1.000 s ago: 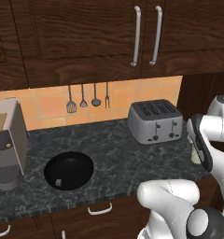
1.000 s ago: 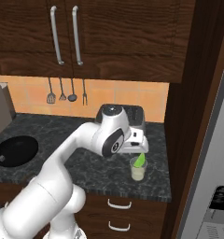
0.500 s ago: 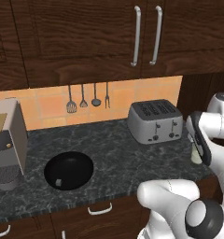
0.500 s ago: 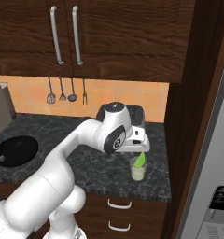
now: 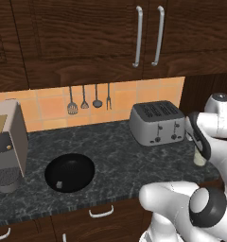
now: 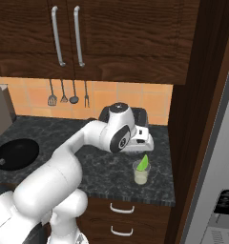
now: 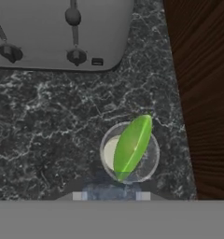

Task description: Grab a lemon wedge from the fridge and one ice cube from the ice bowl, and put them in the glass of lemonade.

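- The lemon wedge (image 6: 143, 163) sits in the glass of lemonade (image 6: 141, 173), its pointed yellow-green tip sticking up above the rim and leaning toward one side.
- In the hand view the lemon wedge (image 7: 131, 146) lies tilted across the mouth of the glass of lemonade (image 7: 151, 158), with pale liquid showing beside it.
- The glass stands on the dark speckled counter (image 6: 102, 174), near its front edge, just in front of the toaster (image 6: 141, 117) and close to the dark wooden side panel (image 6: 183, 124).
- The gripper (image 6: 144, 142) hangs directly above the glass, apart from the wedge in the right base view.
- The finger tips are not clearly visible in any view, so I cannot tell how wide the jaws stand or whether they grasp anything; the wedge appears to rest in the glass on its own.
- The ice bowl (image 5: 69, 172) sits well to the left on the counter, near a coffee machine (image 5: 8, 144) at the left edge; a small pale cube lies inside it.
- The fridge (image 6: 220, 181) stands at the far right, beyond the side panel, with its dark dispenser recess low in its door.
- Utensils (image 5: 89, 99) hang on the orange tiled wall behind the counter.
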Motion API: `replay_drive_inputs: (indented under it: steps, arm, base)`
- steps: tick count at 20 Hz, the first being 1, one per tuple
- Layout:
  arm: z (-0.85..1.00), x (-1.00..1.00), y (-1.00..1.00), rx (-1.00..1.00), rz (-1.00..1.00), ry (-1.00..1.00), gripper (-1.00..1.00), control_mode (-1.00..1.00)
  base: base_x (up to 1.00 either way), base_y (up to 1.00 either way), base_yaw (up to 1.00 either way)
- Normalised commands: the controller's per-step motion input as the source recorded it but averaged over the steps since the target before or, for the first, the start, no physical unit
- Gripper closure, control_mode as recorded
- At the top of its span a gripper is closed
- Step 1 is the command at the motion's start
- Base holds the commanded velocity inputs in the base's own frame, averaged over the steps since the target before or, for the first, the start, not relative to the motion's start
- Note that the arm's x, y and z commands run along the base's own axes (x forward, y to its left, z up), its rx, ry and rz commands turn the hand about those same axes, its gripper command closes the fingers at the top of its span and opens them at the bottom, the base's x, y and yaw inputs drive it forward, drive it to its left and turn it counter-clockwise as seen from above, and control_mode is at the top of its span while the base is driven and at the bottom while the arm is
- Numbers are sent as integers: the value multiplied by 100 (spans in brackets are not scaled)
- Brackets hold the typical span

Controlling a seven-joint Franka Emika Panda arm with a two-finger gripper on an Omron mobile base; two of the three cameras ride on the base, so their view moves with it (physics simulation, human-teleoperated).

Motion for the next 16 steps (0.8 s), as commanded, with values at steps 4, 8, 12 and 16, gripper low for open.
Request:
replay_drive_inputs:
  steps: [4, 8, 12, 16]
  arm:
    - [-21, 12, -9, 0, 0, 0, 100, -100]
    - [-6, 12, -14, 0, 0, 2, 100, -100]
    - [0, 5, -15, 0, 7, 13, 100, -100]
    - [-1, 0, 0, 0, 7, 9, 100, -100]
  base:
    - [0, 0, 0]
    - [0, 0, 0]
    - [0, 0, 0]
    - [0, 0, 0]
